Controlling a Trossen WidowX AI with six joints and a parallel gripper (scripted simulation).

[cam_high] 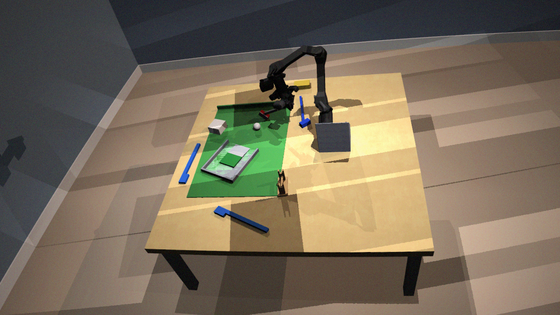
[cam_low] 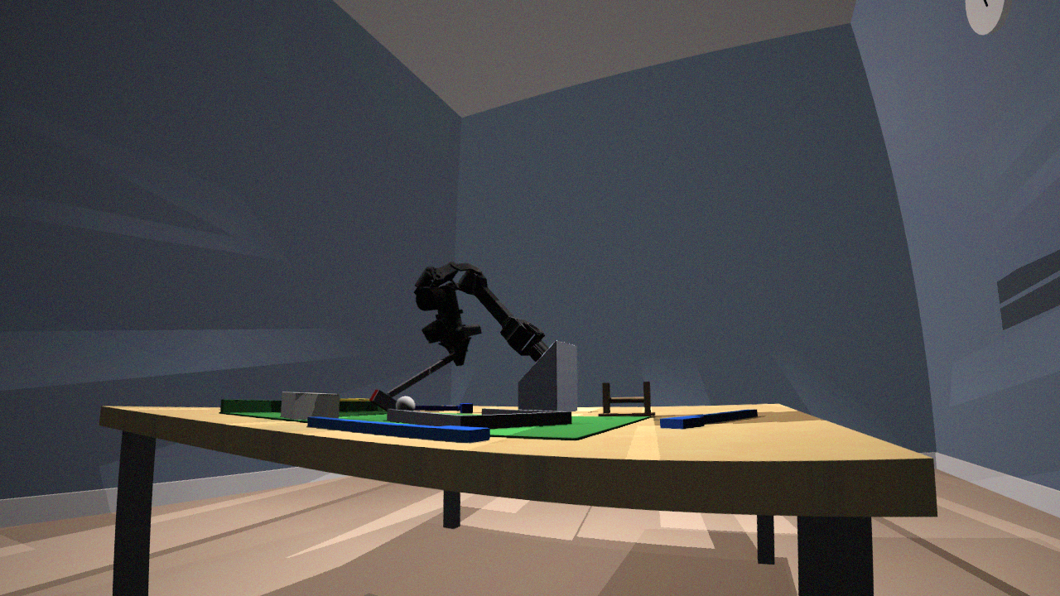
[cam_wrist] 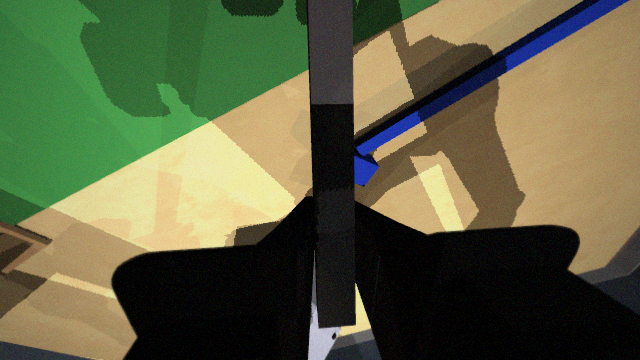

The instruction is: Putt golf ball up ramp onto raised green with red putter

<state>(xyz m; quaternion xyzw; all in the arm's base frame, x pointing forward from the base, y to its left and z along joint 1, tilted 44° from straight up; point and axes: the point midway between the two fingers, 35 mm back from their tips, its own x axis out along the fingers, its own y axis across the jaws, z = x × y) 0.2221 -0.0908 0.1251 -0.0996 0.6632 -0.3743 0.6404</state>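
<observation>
My gripper (cam_wrist: 324,203) was clenched on the grey-and-black shaft of the red putter (cam_high: 264,113), and only the wrist view showed that grip plainly: the square-edged shaft ran straight up between my two black fingers, its head out of frame. The top view gave what the wrist could not, the red head low over the far end of the green mat (cam_high: 250,172), just behind the white golf ball (cam_high: 257,126), which sat on the mat apart from the head. Beyond the ball toward the near edge stood the grey walled ramp (cam_high: 230,160) with its sloped pale face and dark green raised patch (cam_high: 231,159). The exterior view, low and side-on, showed the shaft slanting down from my gripper (cam_low: 453,348) to the ball (cam_low: 405,402), the head almost at mat level. A pale cube (cam_high: 217,127) rested left of the ball; flat blue putters lay around the mat, one (cam_high: 302,112) beside it on the right, one (cam_high: 190,162) at its left edge, one (cam_high: 240,218) in front. The table (cam_high: 352,219) was smooth light wood on dark legs, striped with hard-edged shadow, and the room had dull blue-grey walls and a brown plank floor.
</observation>
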